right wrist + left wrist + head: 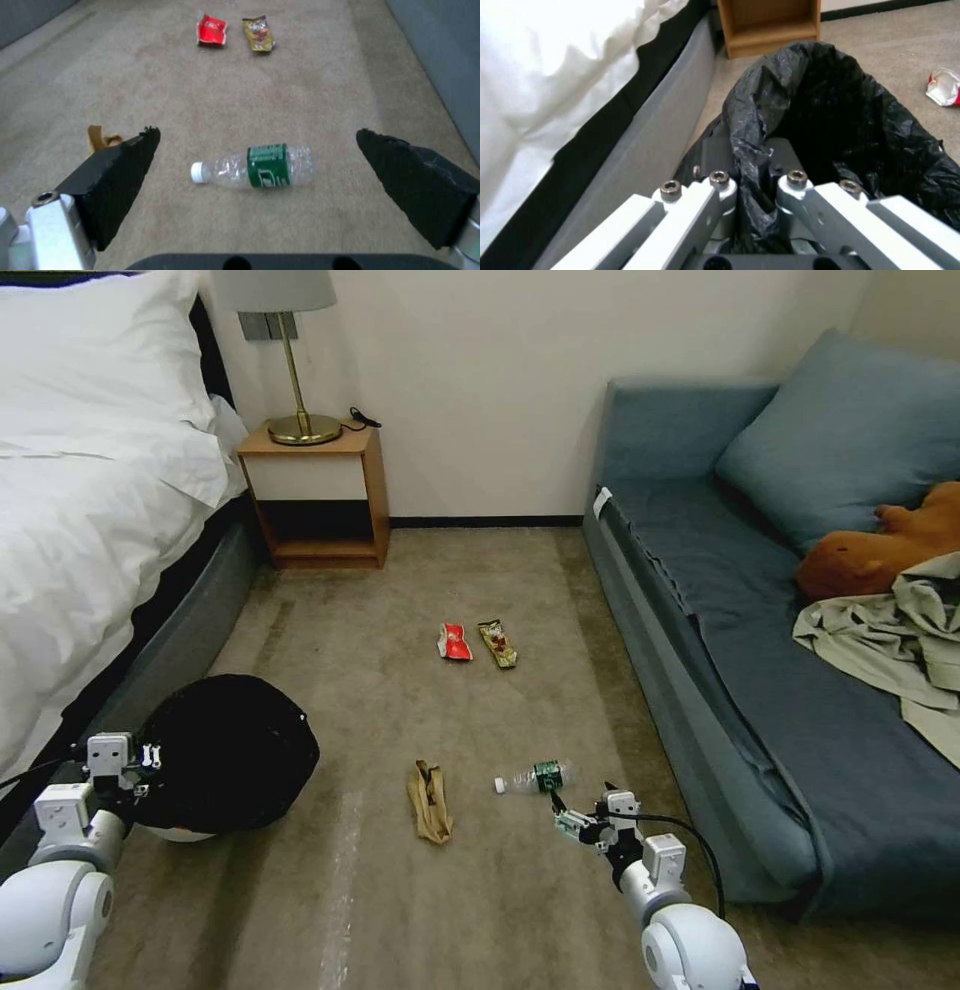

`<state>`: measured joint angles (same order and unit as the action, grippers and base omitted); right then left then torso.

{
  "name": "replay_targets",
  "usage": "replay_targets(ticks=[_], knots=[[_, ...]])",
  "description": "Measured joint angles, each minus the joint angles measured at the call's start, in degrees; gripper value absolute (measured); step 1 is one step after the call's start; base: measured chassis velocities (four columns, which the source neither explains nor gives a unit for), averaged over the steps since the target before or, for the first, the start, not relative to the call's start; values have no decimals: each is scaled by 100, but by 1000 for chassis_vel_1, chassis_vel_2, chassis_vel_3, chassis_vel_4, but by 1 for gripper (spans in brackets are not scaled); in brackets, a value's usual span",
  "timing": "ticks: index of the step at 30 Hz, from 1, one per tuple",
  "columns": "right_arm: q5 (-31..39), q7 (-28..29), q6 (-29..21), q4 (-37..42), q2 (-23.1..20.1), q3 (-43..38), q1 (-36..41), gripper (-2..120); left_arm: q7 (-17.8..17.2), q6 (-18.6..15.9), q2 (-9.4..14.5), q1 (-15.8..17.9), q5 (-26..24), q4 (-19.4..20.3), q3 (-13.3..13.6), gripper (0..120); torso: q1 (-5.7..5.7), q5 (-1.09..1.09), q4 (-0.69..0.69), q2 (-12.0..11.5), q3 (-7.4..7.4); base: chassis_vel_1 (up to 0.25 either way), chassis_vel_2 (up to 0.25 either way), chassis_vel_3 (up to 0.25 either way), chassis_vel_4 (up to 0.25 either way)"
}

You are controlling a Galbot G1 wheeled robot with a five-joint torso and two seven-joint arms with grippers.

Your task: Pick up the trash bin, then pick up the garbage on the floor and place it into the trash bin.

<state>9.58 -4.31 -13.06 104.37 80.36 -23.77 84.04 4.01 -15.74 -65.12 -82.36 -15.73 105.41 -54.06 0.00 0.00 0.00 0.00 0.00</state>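
The trash bin (225, 750), white with a black bag over its rim, is beside the bed at the left. My left gripper (145, 760) is shut on its near rim, and the left wrist view shows the bag (830, 123) pinched between the fingers (790, 165). My right gripper (562, 815) hangs open just short of the clear bottle (535, 777). In the right wrist view the bottle (257, 170) lies on its side between the spread pads (120, 172). A tan scrap (430, 802), a red-white wrapper (455, 642) and a brown-gold wrapper (498, 643) lie on the carpet.
A white bed (80, 520) runs along the left and a blue sofa (760, 670) along the right, holding a brown plush toy (880, 545) and khaki clothing (900, 640). A wooden nightstand (315, 495) with a lamp stands at the back wall. Carpet lies open between them.
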Motion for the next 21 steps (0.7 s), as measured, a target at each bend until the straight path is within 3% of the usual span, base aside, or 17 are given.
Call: replay_targets(ticks=[21], knots=[[-168, -7, -2, -351, -47, 278, -137, 100, 33, 103, -91, -65, 91, -78, -11, 5, 0, -1, -1, 0, 0, -129, 130, 133, -135]])
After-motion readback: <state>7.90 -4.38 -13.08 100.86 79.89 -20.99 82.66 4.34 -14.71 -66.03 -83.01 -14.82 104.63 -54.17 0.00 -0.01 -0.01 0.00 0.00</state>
